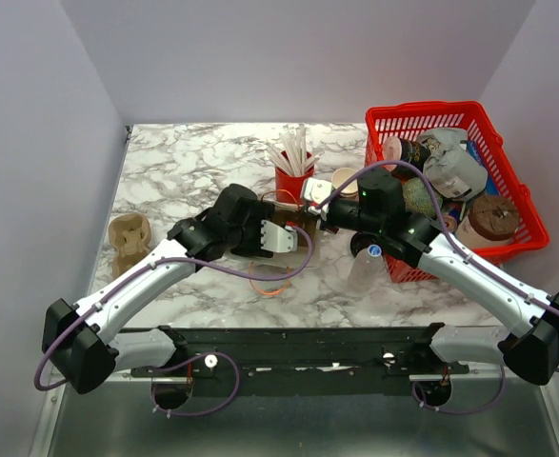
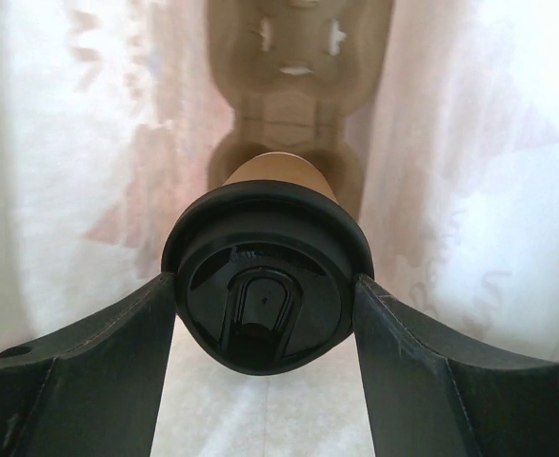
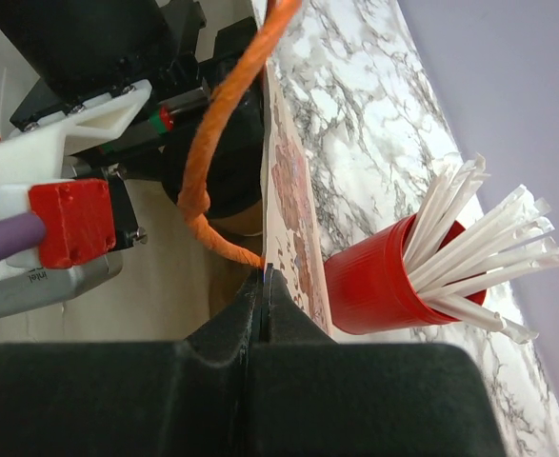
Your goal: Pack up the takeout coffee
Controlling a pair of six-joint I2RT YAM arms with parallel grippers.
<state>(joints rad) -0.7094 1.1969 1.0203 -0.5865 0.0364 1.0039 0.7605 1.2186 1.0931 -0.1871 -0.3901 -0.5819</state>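
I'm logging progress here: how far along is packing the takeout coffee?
Looks done: the takeout coffee is gripped at its lid by the left hand. In hand: it appears to be inside the white bag, whose edge the right hand pinches. Left: set it down, release it, withdraw both hands.

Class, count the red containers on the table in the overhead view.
2: a red cup of straws mid-table, a red basket at the far right. Others could be hidden.

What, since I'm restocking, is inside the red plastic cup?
Thin white sticks, likely straws, fill the red plastic cup; their lower ends and its bottom are covered.
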